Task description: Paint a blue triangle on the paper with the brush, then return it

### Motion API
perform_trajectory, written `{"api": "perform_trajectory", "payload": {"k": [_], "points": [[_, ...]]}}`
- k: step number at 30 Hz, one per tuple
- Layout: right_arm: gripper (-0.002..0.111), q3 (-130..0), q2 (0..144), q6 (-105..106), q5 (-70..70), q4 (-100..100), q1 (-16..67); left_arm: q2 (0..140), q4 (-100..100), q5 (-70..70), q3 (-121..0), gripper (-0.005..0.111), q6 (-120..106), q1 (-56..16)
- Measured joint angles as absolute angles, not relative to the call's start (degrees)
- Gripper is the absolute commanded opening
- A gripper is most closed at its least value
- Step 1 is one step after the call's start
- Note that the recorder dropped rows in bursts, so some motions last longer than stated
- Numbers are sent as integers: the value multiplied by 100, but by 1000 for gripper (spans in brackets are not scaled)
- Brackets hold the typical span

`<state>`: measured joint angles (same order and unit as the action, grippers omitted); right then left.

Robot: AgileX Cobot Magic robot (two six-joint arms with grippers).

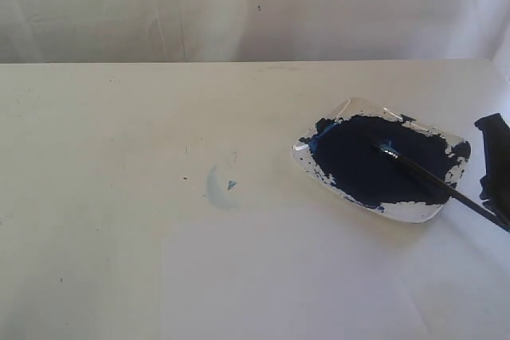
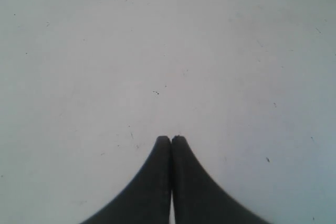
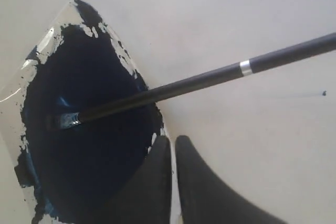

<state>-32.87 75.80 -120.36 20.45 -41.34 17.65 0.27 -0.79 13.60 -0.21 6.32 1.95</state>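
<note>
While the brush [image 3: 199,81] lies just ahead of the right hand [image 3: 173,139], bristles in the paint dish [image 3: 50,43], that hand's closed and empty; left hand [image 2: 171,139] closed too, over the worktop [image 2: 157,35].

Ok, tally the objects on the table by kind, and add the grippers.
Brush: 1
Dish: 1
Paper: 1
Grippers: 2, left gripper and right gripper
Total: 5
</note>
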Motion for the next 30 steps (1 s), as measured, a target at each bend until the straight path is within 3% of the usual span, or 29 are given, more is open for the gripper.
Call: {"api": "perform_trajectory", "payload": {"k": [9,18,25,30], "points": [[18,-3287,7580,-12036,1816,-5789,1765,27,-79,1360,-21,0,632,195],[18,-3282,7580,-12036,2008,-2436,1689,27,-79,1360,-21,0,632,195],[20,-3282,7580,-12036,2108,-2042,1380,27,-79,1360,-21,0,632,195],[29,-3282,7580,-12036,2058,-2064,1236,27,-79,1360,-21,0,632,195]]}}
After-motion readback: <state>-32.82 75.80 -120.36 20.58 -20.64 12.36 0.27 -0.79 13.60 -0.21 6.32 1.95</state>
